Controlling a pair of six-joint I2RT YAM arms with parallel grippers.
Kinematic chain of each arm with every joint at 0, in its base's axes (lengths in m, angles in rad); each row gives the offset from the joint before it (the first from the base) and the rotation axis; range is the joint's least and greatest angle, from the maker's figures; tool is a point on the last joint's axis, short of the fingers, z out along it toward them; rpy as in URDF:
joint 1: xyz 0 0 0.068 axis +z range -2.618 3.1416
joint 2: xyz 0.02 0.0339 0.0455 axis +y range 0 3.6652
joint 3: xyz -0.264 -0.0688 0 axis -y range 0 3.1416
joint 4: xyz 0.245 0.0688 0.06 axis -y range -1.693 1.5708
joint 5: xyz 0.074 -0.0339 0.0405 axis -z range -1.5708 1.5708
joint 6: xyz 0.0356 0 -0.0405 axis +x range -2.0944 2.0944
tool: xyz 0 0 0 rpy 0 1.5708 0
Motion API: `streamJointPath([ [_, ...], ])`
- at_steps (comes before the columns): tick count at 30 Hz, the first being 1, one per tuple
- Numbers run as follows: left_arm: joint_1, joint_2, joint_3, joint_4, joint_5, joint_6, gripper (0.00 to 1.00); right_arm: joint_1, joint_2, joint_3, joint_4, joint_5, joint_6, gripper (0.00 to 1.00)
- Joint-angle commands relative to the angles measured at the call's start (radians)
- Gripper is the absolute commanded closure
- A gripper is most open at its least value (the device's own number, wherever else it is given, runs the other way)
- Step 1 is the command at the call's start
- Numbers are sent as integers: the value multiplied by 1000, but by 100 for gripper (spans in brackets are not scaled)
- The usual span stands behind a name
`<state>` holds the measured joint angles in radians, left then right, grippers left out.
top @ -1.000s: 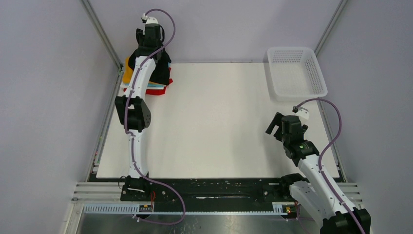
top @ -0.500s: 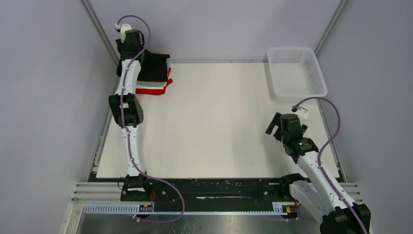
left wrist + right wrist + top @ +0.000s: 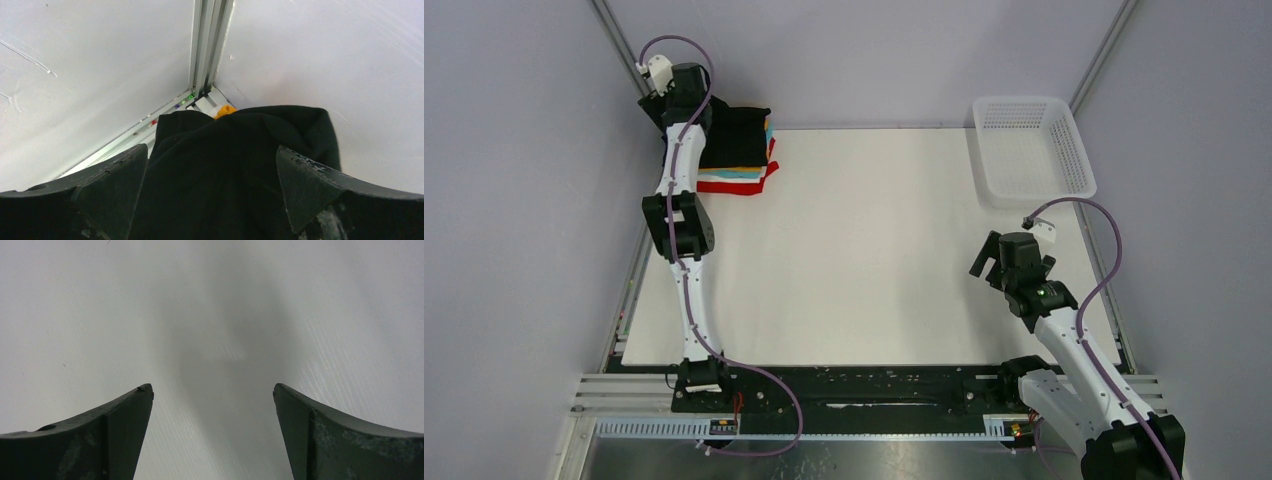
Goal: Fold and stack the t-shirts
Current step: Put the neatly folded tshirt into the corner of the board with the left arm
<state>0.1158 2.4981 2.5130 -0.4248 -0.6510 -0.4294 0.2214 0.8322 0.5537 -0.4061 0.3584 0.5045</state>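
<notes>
One stack of t-shirts [image 3: 746,172] at 11 o'clock, one black t-shirt [image 3: 742,135] on top. One basket [image 3: 1020,101] at 1 o'clock. Left gripper [image 3: 212,155] and right gripper [image 3: 212,390] both spread wide.

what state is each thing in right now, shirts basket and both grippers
black shirt, folded, on top of the pile
coloured shirts, folded, stacked under the black one
basket, open side up, empty
left gripper, open, over the black shirt
right gripper, open, empty, over bare table
</notes>
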Motion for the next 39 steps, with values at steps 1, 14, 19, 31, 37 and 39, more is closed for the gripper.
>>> streamJointPath([
  [1,3,18,11,-4,-20,-101,1,-4,11,35,-1,35,3,2],
  [14,22,58,-43,21,186,-196,1,-3,25,29,7,15,2,2],
  [19,27,42,-82,9,148,-223,1,-3,33,32,8,5,2,2],
  [31,-36,-237,-281,101,140,-155,1,-3,24,30,18,-38,6,2],
  [37,-135,-459,-393,203,-47,26,1,-3,8,18,20,-56,10,1],
  [39,-153,-515,-396,167,-30,48,1,-3,-6,18,15,-54,10,2],
])
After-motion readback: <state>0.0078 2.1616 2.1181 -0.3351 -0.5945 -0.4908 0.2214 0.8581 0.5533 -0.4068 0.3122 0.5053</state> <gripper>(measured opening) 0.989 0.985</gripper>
